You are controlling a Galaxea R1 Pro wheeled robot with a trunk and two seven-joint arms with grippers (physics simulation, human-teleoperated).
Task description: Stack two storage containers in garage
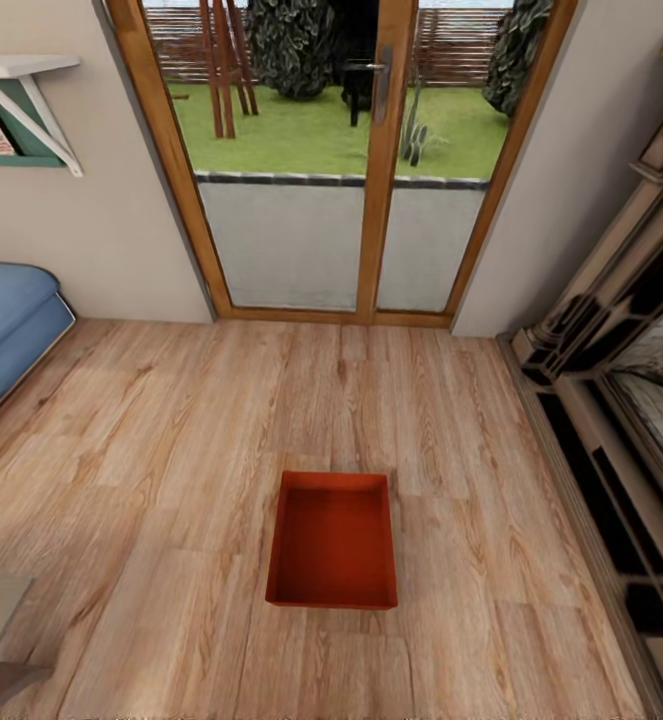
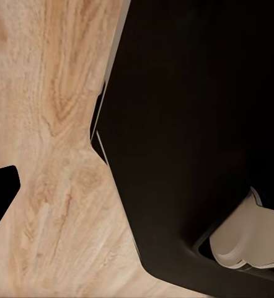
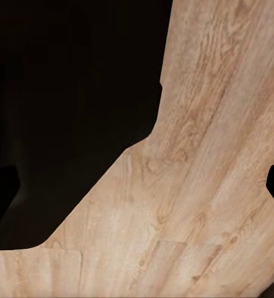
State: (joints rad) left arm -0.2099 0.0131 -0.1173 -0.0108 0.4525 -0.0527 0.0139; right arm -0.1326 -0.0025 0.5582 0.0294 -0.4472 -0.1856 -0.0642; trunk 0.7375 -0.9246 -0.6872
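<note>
Light wood planks [image 1: 171, 420] ran across the living room to the glazed door [image 1: 371, 150] when you paused. Your wrist cameras looked past dark robot bodywork at bare floor; a dark tip [image 2: 0, 192] at the frame edge may have been a finger, so I cannot tell how either pair of jaws stood. One storage container [image 1: 333, 540] sat open and empty on the planks, straight ahead and well apart from the blue sofa [image 1: 6, 320] and the fireplace [image 1: 621, 330]. Its walls looked thin, so an uneven two-arm pinch could tip it, and driving closer could nudge it away.
</note>
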